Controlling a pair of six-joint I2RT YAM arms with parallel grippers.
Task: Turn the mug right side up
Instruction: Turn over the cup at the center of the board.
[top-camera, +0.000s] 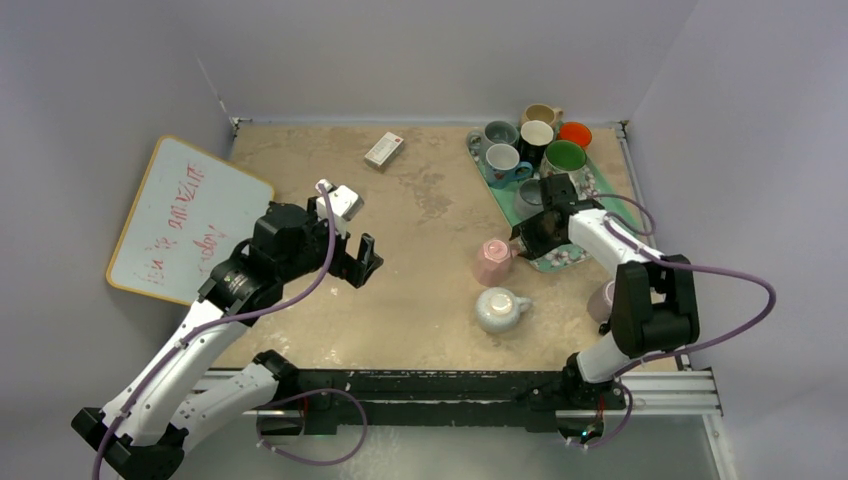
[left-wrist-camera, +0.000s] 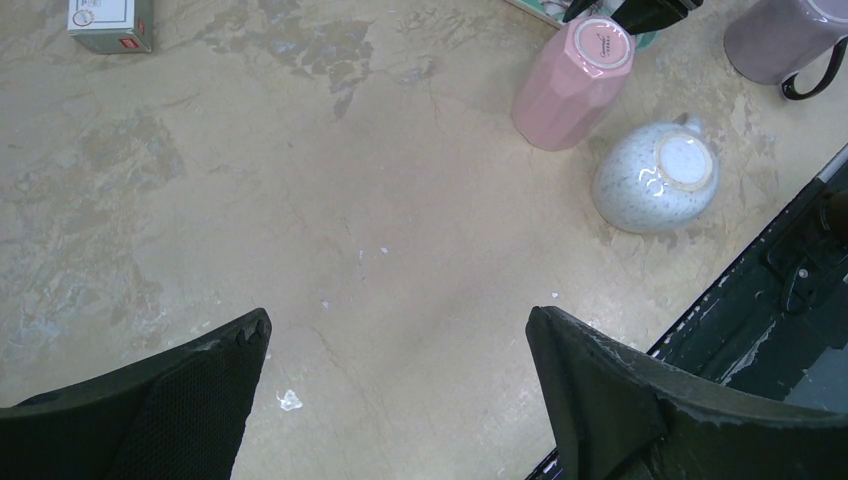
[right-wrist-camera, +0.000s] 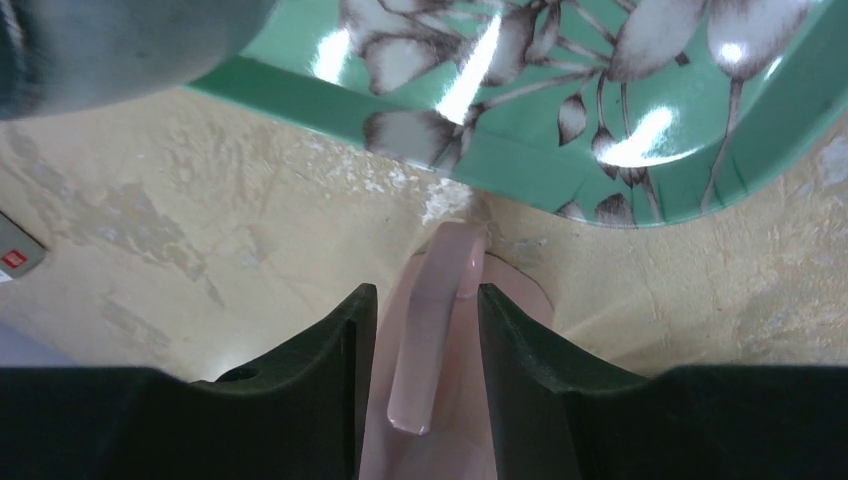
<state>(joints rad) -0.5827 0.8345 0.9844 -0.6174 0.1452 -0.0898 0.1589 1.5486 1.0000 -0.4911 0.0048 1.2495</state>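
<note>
The pink mug (top-camera: 490, 262) stands rim-down on the table, just off the floral tray's (right-wrist-camera: 330, 95) corner, with a speckled white mug (top-camera: 499, 308) at its 6 o'clock. The right gripper (right-wrist-camera: 425, 295) reaches in from 3 o'clock, jaws narrowed astride the handle (right-wrist-camera: 430, 330). One pad seems to touch, but a firm clamp I cannot tell. Close squarely on the handle, lift clear, then roll the wrist away from the tray. The left gripper (top-camera: 362, 262) hangs wide open and empty at 9 o'clock, well apart.
</note>
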